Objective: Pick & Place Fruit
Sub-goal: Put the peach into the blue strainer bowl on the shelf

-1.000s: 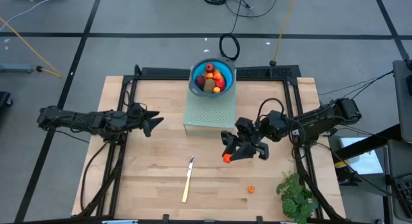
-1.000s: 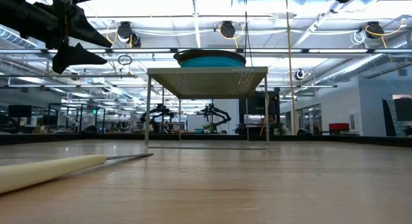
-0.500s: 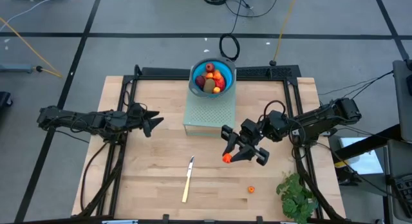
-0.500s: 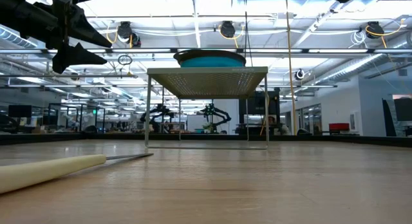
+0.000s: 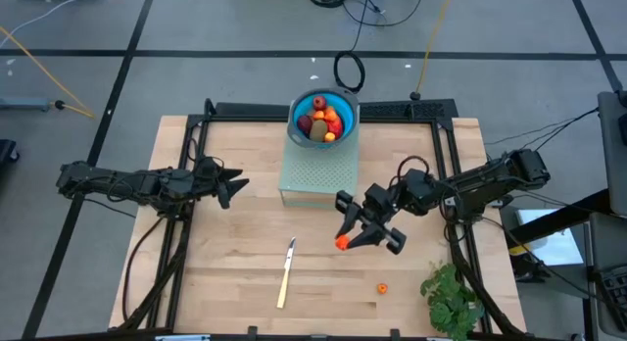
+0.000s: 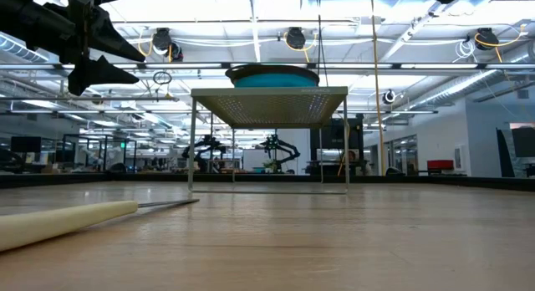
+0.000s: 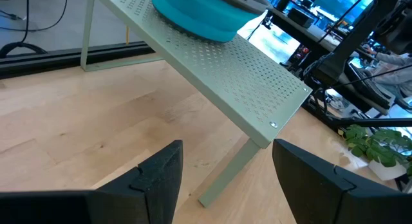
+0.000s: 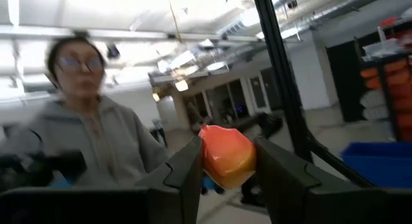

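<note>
The wooden tabletop (image 5: pixel 216 272) fills the middle of the room, with a pale green perforated stand (image 5: pixel 315 171) at its far centre. On the stand sits a blue bowl (image 5: pixel 298 128) piled with fruit (image 5: pixel 323 118): red, orange and olive-brown pieces. At the near right corner lies a leafy bunch (image 5: pixel 451 300). A pale-handled knife (image 5: pixel 286 273) lies near centre, just left of the middle.

The right arm reaches in from the right, and its tool (image 5: pixel 359 233) hangs above the tabletop, right of the knife and nearer than the stand. Its two fingers (image 8: pixel 187 169) are clenched on an orange piece (image 8: pixel 225 156), which sits squeezed between them, sticking out at the tips. Beyond that tool, in the right wrist view, a person in a grey hooded top (image 8: pixel 90 147) stands in the room.

The left arm waits over the left side of the tabletop; its tool (image 7: pixel 222 179) hangs released, fingers spread wide with nothing between them, pointing toward the stand.

A tiny orange bit (image 5: pixel 381 288) lies alone on the tabletop, near right, between the knife and the bunch.
</note>
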Robot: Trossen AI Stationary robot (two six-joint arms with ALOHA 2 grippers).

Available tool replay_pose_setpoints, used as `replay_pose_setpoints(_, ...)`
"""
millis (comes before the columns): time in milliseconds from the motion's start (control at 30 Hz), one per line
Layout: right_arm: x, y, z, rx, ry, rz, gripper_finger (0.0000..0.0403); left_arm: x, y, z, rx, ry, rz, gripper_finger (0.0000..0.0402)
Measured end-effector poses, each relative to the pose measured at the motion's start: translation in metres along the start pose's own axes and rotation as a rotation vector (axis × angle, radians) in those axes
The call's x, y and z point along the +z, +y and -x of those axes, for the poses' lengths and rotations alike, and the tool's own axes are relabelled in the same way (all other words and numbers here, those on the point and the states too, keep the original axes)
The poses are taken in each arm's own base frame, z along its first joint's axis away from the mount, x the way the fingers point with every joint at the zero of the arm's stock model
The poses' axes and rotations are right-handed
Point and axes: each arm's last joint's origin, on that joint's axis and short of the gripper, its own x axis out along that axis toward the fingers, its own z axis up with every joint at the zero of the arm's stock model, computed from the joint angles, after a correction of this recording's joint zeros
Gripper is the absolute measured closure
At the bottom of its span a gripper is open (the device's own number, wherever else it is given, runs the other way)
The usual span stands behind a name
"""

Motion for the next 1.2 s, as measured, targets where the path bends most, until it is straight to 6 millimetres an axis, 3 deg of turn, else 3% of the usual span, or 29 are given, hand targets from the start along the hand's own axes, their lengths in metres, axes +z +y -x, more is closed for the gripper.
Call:
replay_pose_setpoints(400,-0.02,-0.015,0.006,-0.109,0.203,0.088,0.028,0.0,0.0,0.0,0.0,0.0,0.002,0.016)
replay_pose_setpoints(1000,-0.023,-0.019,0.009,-0.132,0.252,0.171,0.028,0.0,0.0,0.0,0.001,0.0,0.002,0.016)
replay_pose_setpoints(1200,-0.019,-0.028,0.011,-0.389,0.149,0.009,0.028,0.0,0.0,0.0,0.001,0.0,0.002,0.016)
